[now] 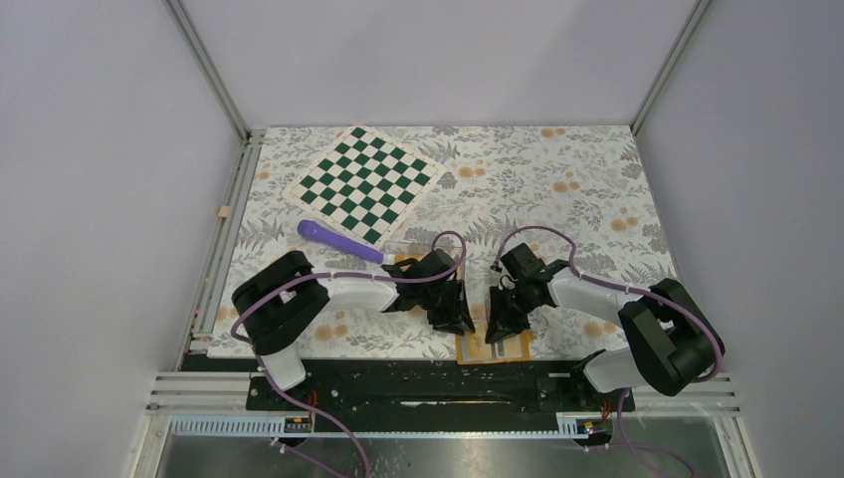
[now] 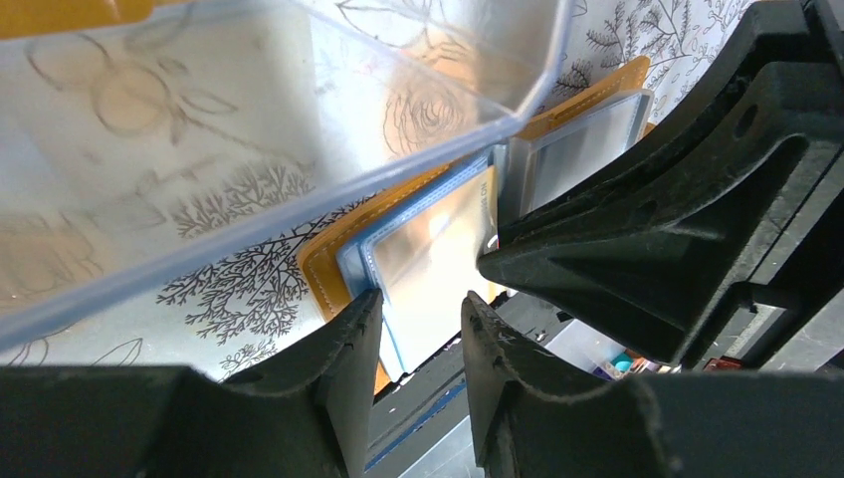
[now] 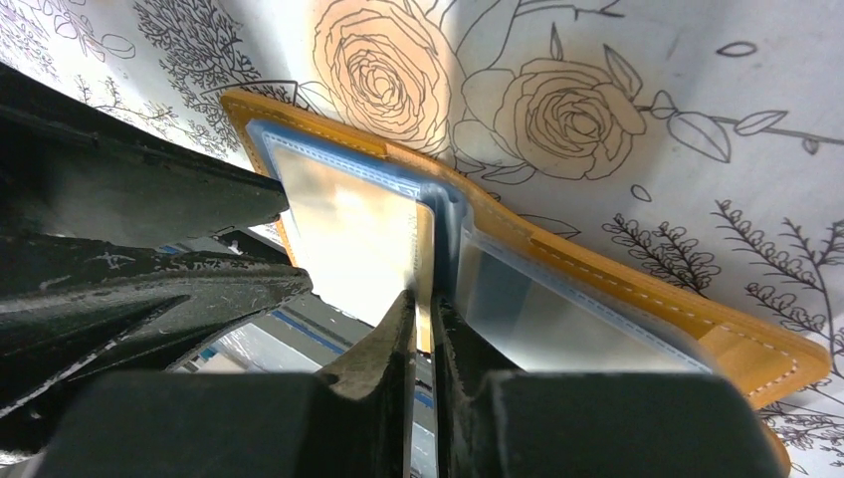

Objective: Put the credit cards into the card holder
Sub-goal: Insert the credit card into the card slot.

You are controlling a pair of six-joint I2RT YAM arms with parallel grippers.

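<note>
- Top view: the holder (image 1: 513, 349) lies open on the flowered table (image 1: 577, 199), at the lower middle of the frame near the table's front edge.
- Both arms lean in over it. The left gripper (image 1: 460, 324) is at its left side and the right gripper (image 1: 498, 329) is just beside, over its middle. From here I cannot tell how far either one is open.
- A chessboard (image 1: 364, 184) sits in the upper middle, and a purple tool (image 1: 338, 241) lies just below it.
- Left wrist view: the holder (image 2: 438, 249) is in the centre, with its orange edge and blue-rimmed clear sleeves facing up.
- The left gripper (image 2: 418, 324) is at the bottom with a clear gap between its fingers (image 2: 343, 349). The holder's near edge lies at that gap, and the gripper grasps nothing that I can make out.
- The right gripper (image 2: 493, 261) comes in from the right, its tip on the sleeves.
- A clear box (image 2: 249, 119) fills the upper left.
- Right wrist view: the holder (image 3: 617, 284) runs from the upper left to the lower right.
- The right gripper (image 3: 423, 314), at the bottom centre, has its fingers almost together and pinches the edge of the card in the holder's left sleeve between them.
- The left gripper (image 3: 299, 244) is at the left, beside the holder's left sleeve.
</note>
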